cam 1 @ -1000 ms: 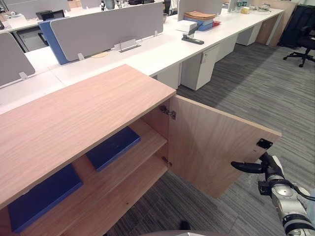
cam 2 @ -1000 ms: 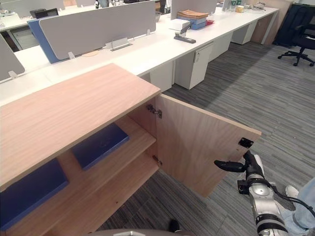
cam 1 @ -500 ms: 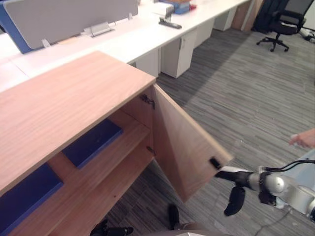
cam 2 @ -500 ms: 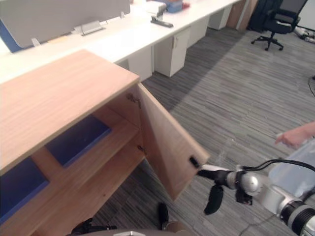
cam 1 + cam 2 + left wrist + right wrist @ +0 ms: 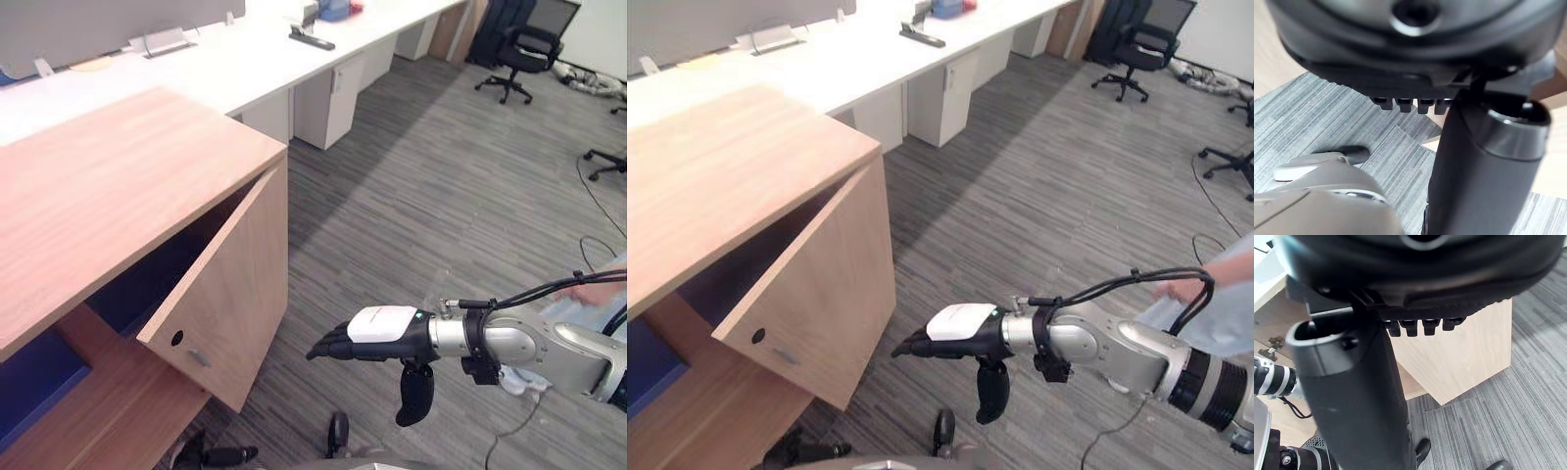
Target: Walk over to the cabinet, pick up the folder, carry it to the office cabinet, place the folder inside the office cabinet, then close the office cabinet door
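The wooden office cabinet (image 5: pixel 118 186) stands at the left, and its door (image 5: pixel 230 294) is swung most of the way towards shut, outer face and small knob showing. Inside, a blue folder (image 5: pixel 27 380) lies on a shelf; the door hides the shelf's right part. My right hand (image 5: pixel 377 335) hovers low over the carpet just right of the door, fingers straight and pointing at it, thumb hanging down, a short gap between fingertips and door. The right wrist view shows that door (image 5: pixel 1469 352) past the straight fingers. My left hand (image 5: pixel 1415 54) hangs low by the cabinet, fingers relaxed and holding nothing.
A long white desk (image 5: pixel 245 69) with drawer units (image 5: pixel 328 93) runs behind the cabinet. Black office chairs (image 5: pixel 509 64) stand at the far right. A person's hand (image 5: pixel 591 289) reaches in at the right edge. Grey carpet (image 5: pixel 441 196) spreads between.
The camera has swung right and down. The door has gone from wide open to mostly shut. My right hand has travelled left after it, staying low.
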{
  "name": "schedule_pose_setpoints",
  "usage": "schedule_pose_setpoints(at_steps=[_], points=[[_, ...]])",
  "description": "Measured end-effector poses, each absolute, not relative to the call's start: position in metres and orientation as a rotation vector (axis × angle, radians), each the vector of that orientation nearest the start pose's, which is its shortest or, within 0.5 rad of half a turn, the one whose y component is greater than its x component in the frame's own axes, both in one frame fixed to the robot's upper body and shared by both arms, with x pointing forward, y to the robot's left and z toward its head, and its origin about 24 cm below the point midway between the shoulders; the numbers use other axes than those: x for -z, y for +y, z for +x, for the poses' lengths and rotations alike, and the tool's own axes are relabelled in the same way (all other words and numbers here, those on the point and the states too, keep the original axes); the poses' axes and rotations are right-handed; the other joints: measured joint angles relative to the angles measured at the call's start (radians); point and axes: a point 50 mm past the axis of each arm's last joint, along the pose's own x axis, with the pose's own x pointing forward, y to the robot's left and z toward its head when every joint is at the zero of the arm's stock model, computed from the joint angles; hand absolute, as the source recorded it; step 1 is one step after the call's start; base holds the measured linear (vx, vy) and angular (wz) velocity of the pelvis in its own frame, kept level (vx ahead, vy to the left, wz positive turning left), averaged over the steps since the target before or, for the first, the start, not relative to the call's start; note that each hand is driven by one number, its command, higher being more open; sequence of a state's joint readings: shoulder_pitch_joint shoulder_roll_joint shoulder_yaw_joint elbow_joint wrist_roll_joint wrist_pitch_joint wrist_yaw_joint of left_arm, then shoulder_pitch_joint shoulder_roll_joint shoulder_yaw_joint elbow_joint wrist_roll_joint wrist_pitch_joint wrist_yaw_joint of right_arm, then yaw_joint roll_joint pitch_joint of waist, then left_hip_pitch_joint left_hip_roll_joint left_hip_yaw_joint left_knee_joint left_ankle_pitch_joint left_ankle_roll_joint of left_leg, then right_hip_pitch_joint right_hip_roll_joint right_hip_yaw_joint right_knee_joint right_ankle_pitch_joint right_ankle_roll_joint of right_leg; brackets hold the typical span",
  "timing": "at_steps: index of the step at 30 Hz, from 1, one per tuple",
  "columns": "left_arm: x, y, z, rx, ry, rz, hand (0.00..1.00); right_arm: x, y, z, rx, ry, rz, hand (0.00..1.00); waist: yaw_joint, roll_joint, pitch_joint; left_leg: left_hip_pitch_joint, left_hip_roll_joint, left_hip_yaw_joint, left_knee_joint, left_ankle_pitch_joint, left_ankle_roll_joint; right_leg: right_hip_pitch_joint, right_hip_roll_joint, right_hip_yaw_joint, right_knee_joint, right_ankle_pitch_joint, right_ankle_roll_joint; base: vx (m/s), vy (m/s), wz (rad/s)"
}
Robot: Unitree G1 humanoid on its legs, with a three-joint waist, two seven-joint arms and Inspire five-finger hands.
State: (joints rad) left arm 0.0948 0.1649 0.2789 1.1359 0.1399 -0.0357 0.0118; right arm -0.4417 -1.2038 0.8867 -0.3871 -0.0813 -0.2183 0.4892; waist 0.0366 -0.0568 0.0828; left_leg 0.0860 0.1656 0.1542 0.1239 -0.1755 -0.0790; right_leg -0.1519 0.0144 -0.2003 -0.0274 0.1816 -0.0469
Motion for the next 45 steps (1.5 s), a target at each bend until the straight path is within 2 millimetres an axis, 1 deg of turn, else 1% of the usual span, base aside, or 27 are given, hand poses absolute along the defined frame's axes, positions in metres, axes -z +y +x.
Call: schedule_pose_setpoints(at_steps=[6,10,11,14,15,17,18,19,20,21,23,24,25,27,30,33,34,36,37,38,39,40,41,42,43,44,45], points=[[0.164,0.231,0.061,-0.264,1.192,0.095,1.0,-0.063,-0.143,0.215,-1.394,-0.003,-1.173,1.0,0.037,0.049,-0.025,0.004,-0.017,-0.03,-0.014,0.016,0.01,0.045,-0.013,-0.026,-0.057,0.02,0.009,0.01,0.031,0.2],[0.164,0.227,0.061,-0.253,1.186,0.091,1.0,-0.009,-0.144,0.214,-1.4,0.17,-1.163,1.0,0.055,0.056,-0.027,0.002,-0.031,-0.065,-0.009,0.018,0.012,0.056,-0.038,-0.055,-0.044,0.015,0.017,-0.06,0.042,0.21],[0.164,0.224,0.062,-0.25,1.181,0.081,1.0,0.005,-0.147,0.212,-1.396,0.223,-1.181,1.0,0.061,0.064,-0.021,0.002,-0.037,-0.074,-0.003,0.018,0.013,0.043,-0.053,-0.063,0.002,-0.006,0.022,-0.12,0.094,0.45],[0.166,0.213,0.064,-0.22,1.172,0.067,1.0,0.047,-0.167,0.198,-1.37,0.414,-1.237,1.0,0.058,0.088,-0.003,-0.001,-0.093,-0.165,0.028,0.013,0.036,-0.016,-0.162,-0.119,0.269,-0.146,0.053,-0.12,0.126,0.91],[0.165,0.212,0.064,-0.212,1.166,0.075,1.0,0.046,-0.176,0.207,-1.252,0.427,-1.2,1.0,0.048,0.098,0.005,-0.007,-0.124,-0.231,0.036,0.01,0.047,-0.027,-0.217,-0.129,0.351,-0.187,0.07,-0.14,0.006,1.61],[0.165,0.208,0.068,-0.188,1.153,0.08,1.0,0.06,-0.196,0.207,-1.065,0.508,-1.156,1.0,0.038,0.109,0.0,-0.031,-0.16,-0.369,0.037,0.017,0.058,-0.02,-0.217,0.013,0.385,-0.201,0.069,-0.15,-0.051,2.02],[0.162,0.211,0.072,-0.202,1.122,0.077,1.0,0.074,-0.212,0.202,-0.923,0.602,-1.122,1.0,0.033,0.103,0.001,-0.064,-0.189,-0.477,0.039,0.028,0.061,-0.006,-0.197,0.177,0.376,-0.282,0.048,-0.07,-0.108,2.71],[0.158,0.217,0.078,-0.213,1.09,0.084,1.0,0.089,-0.232,0.189,-0.755,0.722,-1.063,1.0,0.03,0.096,0.004,-0.106,-0.226,-0.605,0.054,0.045,0.055,0.032,-0.155,0.263,0.342,-0.35,0.099,-0.04,-0.15,2.92],[0.157,0.216,0.08,-0.206,1.081,0.088,1.0,0.095,-0.244,0.18,-0.664,0.789,-1.018,1.0,0.017,0.103,0.008,-0.122,-0.239,-0.673,0.058,0.047,0.057,0.051,-0.129,0.291,0.333,-0.359,0.093,0.04,-0.296,3.33],[0.156,0.217,0.084,-0.198,1.068,0.104,1.0,0.108,-0.263,0.156,-0.502,0.912,-0.927,1.0,0.0,0.112,0.013,-0.144,-0.262,-0.771,0.05,0.071,0.061,0.075,-0.088,0.348,0.338,-0.371,0.1,0.05,-0.286,2.83],[0.157,0.224,0.073,-0.251,1.111,0.103,1.0,0.127,-0.278,0.122,-0.299,1.085,-0.807,1.0,0.022,0.125,0.018,-0.151,-0.247,-0.797,-0.035,0.18,0.062,0.077,-0.087,0.316,0.389,-0.417,0.112,0.02,-0.239,2.0],[0.158,0.227,0.068,-0.279,1.131,0.097,1.0,0.131,-0.277,0.116,-0.256,1.11,-0.779,1.0,0.021,0.124,0.018,-0.151,-0.24,-0.794,-0.056,0.189,0.062,0.076,-0.094,0.293,0.394,-0.424,0.111,-0.01,-0.125,1.44],[0.157,0.231,0.067,-0.328,1.14,0.079,1.0,0.139,-0.273,0.098,-0.143,1.159,-0.687,1.0,-0.002,0.118,0.022,-0.177,-0.232,-0.725,-0.049,0.21,0.07,0.094,-0.13,0.204,0.391,-0.432,0.111,-0.02,-0.049,1.53],[0.155,0.232,0.071,-0.376,1.111,0.044,1.0,0.146,-0.27,0.079,-0.039,1.216,-0.594,1.0,-0.013,0.107,0.029,-0.221,-0.234,-0.614,0.029,0.211,0.064,0.133,-0.147,0.125,0.401,-0.452,0.113,0.0,-0.043,1.36],[0.148,0.249,0.073,-0.497,1.053,0.018,1.0,0.155,-0.247,0.064,0.016,1.246,-0.5,1.0,0.011,0.057,0.019,-0.229,-0.241,-0.665,-0.001,0.238,0.024,0.149,-0.141,0.082,0.394,-0.475,0.109,0.05,-0.098,0.86],[0.146,0.257,0.067,-0.567,1.048,0.003,1.0,0.157,-0.239,0.061,0.053,1.243,-0.476,1.0,0.025,0.055,0.021,-0.221,-0.243,-0.713,-0.019,0.248,0.01,0.191,-0.134,0.019,0.361,-0.483,0.103,0.02,-0.077,0.56],[0.143,0.258,0.068,-0.589,1.029,-0.007,1.0,0.156,-0.237,0.06,0.077,1.229,-0.464,1.0,0.03,0.058,0.027,-0.226,-0.241,-0.707,-0.024,0.238,0.021,0.206,-0.134,-0.007,0.358,-0.489,0.101,-0.03,-0.093,0.8],[0.137,0.261,0.072,-0.641,0.971,-0.042,1.0,0.155,-0.236,0.058,0.127,1.219,-0.415,1.0,0.02,0.063,0.038,-0.265,-0.197,-0.557,-0.018,0.205,0.056,0.225,-0.133,-0.08,0.348,-0.494,0.094,-0.06,-0.092,1.16],[0.131,0.263,0.08,-0.665,0.913,-0.073,1.0,0.156,-0.232,0.058,0.151,1.217,-0.37,1.0,0.013,0.047,0.041,-0.306,-0.167,-0.459,0.002,0.2,0.059,0.228,-0.138,-0.14,0.335,-0.492,0.084,-0.05,-0.058,1.54],[0.125,0.261,0.093,-0.671,0.847,-0.104,1.0,0.154,-0.236,0.062,0.176,1.199,-0.364,1.0,0.012,0.062,0.058,-0.411,-0.134,-0.303,0.203,0.177,0.069,0.228,-0.143,-0.211,0.35,-0.494,0.08,-0.01,-0.022,1.47],[0.123,0.26,0.095,-0.676,0.832,-0.113,1.0,0.153,-0.238,0.063,0.189,1.193,-0.361,1.0,0.015,0.072,0.065,-0.439,-0.115,-0.226,0.307,0.167,0.085,0.23,-0.143,-0.237,0.369,-0.501,0.075,0.07,0.046,1.29],[0.124,0.258,0.091,-0.693,0.833,-0.129,1.0,0.15,-0.24,0.068,0.197,1.174,-0.363,1.0,0.019,0.096,0.071,-0.45,-0.079,-0.081,0.4,0.102,0.128,0.243,-0.138,-0.275,0.419,-0.518,0.075,0.11,0.035,1.0],[0.124,0.257,0.09,-0.694,0.834,-0.135,1.0,0.149,-0.242,0.071,0.206,1.16,-0.363,1.0,0.014,0.105,0.072,-0.448,-0.08,-0.054,0.386,0.103,0.139,0.239,-0.131,-0.286,0.451,-0.53,0.063,0.11,-0.008,1.92],[0.125,0.244,0.097,-0.671,0.816,-0.179,1.0,0.148,-0.238,0.075,0.242,1.136,-0.3,1.0,-0.003,0.084,0.064,-0.388,-0.162,-0.115,0.163,0.195,0.135,0.215,-0.117,-0.221,0.38,-0.554,-0.008,0.02,-0.048,1.89],[0.124,0.243,0.099,-0.673,0.806,-0.188,1.0,0.148,-0.235,0.076,0.25,1.124,-0.275,1.0,-0.013,0.06,0.056,-0.378,-0.172,-0.089,0.136,0.197,0.142,0.219,-0.125,-0.214,0.337,-0.514,0.016,-0.02,-0.057,1.92],[0.126,0.238,0.1,-0.673,0.809,-0.208,1.0,0.148,-0.234,0.08,0.269,1.102,-0.25,1.0,-0.007,0.063,0.055,-0.386,-0.152,-0.019,0.232,0.143,0.135,0.234,-0.139,-0.257,0.316,-0.491,0.057,-0.02,-0.008,1.14],[0.134,0.231,0.09,-0.675,0.857,-0.233,1.0,0.146,-0.232,0.088,0.282,1.074,-0.219,1.0,-0.006,0.06,0.064,-0.356,-0.108,0.062,0.363,0.049,0.113,0.254,-0.157,-0.293,0.314,-0.49,0.059,0.07,0.032,1.16]])
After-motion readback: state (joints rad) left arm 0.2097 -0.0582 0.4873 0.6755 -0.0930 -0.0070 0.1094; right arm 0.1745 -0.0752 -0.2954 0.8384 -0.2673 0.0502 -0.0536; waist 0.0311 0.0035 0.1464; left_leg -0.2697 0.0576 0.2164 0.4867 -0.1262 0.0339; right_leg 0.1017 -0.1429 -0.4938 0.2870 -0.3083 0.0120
